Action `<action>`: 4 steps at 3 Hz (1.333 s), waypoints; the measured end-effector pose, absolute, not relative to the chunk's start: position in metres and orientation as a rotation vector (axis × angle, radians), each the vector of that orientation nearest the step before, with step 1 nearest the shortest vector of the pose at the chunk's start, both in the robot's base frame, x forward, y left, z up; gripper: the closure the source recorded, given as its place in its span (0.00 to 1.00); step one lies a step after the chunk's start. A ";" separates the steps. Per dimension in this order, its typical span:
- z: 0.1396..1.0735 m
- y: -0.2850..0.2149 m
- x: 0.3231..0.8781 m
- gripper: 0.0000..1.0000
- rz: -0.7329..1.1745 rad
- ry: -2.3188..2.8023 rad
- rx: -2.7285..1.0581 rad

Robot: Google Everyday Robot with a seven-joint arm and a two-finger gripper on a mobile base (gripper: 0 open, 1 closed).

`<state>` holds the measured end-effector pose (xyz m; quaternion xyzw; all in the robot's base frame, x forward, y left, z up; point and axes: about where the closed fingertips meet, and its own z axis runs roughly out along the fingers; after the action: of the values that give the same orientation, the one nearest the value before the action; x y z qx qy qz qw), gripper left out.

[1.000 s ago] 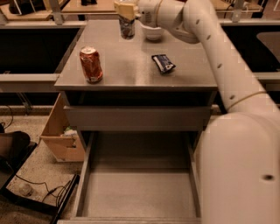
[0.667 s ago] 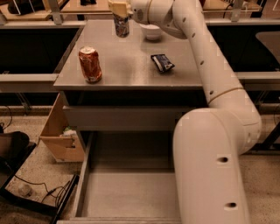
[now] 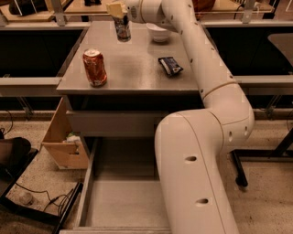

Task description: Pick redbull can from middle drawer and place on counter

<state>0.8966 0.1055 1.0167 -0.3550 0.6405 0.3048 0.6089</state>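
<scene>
The redbull can (image 3: 122,29) is upright near the back of the counter (image 3: 137,75), a little left of centre, its base at or just above the grey top. My gripper (image 3: 117,10) is over the can's top and shut on it, with tan fingers (image 3: 116,8) around its upper end. The arm reaches from the lower right across the counter. The middle drawer (image 3: 123,203) is pulled open below the counter, and its grey floor is bare. The arm hides the drawer's right side.
A wider red-orange soda can (image 3: 94,67) stands at the counter's front left. A dark snack bag (image 3: 170,65) lies at the centre right and a white bowl (image 3: 159,33) at the back. A tan cardboard box (image 3: 62,137) and cables (image 3: 55,201) are on the floor at the left.
My gripper has carried the redbull can slightly to the left along the back of the counter. The arm has swung further over the counter. Nothing else has moved.
</scene>
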 end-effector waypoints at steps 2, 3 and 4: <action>0.984 0.107 0.936 1.00 0.737 1.441 -0.665; 0.976 0.105 0.941 1.00 0.687 1.391 -0.694; 0.966 0.109 0.934 1.00 0.645 1.410 -0.773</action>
<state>0.9337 0.1092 0.9663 -0.3398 0.6200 0.2838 0.6478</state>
